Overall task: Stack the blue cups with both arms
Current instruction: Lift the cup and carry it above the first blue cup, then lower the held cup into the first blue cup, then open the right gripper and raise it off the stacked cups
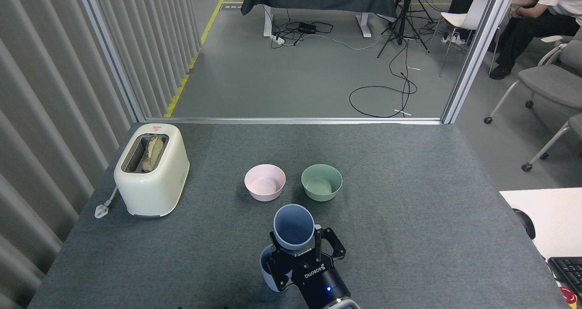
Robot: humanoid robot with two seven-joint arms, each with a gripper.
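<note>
Blue held cup [293,225] gripped in right gripper [303,259] jaws, directly over second cup [269,272], mostly hidden behind the black fingers. Left gripper out of frame.

The black right gripper [303,254] clasps a pale blue plastic tumbler [293,226] above a second identical tumbler [269,272] — mostly hidden — on the grey felt-covered table [409,209], near pink [265,182] and green [321,182] bowls.

Pink bowl [265,182] and green bowl [321,182] close beyond the hand [302,254]; open mat [432,200] rightward.
</note>
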